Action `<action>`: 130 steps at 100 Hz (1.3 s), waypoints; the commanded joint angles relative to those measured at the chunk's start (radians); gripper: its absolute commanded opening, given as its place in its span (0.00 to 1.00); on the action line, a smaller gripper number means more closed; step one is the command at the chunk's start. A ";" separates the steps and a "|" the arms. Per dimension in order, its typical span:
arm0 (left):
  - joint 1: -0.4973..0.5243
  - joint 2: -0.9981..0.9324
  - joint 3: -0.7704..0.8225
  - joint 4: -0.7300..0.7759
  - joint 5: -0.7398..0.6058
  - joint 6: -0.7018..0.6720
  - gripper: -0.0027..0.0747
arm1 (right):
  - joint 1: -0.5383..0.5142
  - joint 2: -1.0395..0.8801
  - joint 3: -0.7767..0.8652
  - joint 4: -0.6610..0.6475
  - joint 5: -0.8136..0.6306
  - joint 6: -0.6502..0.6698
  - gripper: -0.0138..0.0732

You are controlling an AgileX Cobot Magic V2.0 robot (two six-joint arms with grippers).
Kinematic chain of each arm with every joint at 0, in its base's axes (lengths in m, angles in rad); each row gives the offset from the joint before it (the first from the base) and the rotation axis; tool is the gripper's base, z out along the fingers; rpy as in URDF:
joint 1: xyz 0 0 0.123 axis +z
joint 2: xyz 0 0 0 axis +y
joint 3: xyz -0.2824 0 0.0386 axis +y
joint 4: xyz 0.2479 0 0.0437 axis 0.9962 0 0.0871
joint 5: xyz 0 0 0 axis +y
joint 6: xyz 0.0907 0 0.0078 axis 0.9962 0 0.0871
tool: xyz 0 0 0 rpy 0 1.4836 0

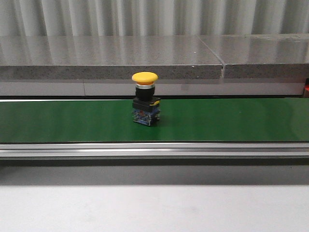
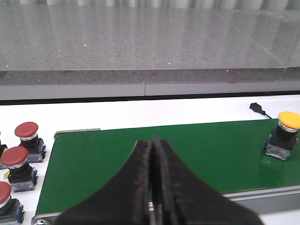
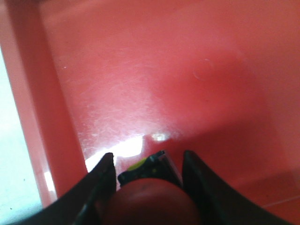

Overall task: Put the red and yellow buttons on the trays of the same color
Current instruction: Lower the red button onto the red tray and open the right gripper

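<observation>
A yellow button [image 1: 145,96] stands upright on the green belt [image 1: 231,121]; the left wrist view shows the same yellow button [image 2: 283,138] far off to one side. My left gripper [image 2: 152,140] is shut with nothing in it, above the belt's end. Three red buttons [image 2: 28,136] [image 2: 16,166] [image 2: 7,201] stand on the white table beside that end. My right gripper [image 3: 147,157] is shut on a red button [image 3: 147,201], held low over the floor of the red tray [image 3: 164,70]. The yellow tray is out of view. Neither gripper shows in the front view.
A grey stone ledge [image 1: 111,58] runs behind the belt. The belt's metal rail [image 1: 154,151] lies along its near side. A small black cable end [image 2: 257,108] rests on the white table beyond the belt. The red tray's wall [image 3: 28,70] rises close to my right gripper.
</observation>
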State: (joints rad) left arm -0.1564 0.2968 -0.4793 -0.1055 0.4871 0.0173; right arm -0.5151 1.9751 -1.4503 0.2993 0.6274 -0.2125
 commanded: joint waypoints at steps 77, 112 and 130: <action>-0.007 0.009 -0.025 -0.015 -0.081 0.001 0.01 | 0.005 -0.195 -0.039 0.013 0.038 -0.003 0.88; -0.007 0.009 -0.025 -0.015 -0.081 0.001 0.01 | 0.100 -0.476 0.067 0.013 0.202 -0.004 0.88; -0.007 0.009 -0.025 -0.015 -0.081 0.001 0.01 | 0.199 -0.586 0.176 0.013 0.296 -0.030 0.88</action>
State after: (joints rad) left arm -0.1564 0.2968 -0.4793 -0.1070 0.4871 0.0173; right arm -0.3545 1.4677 -1.2956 0.2993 0.9043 -0.2148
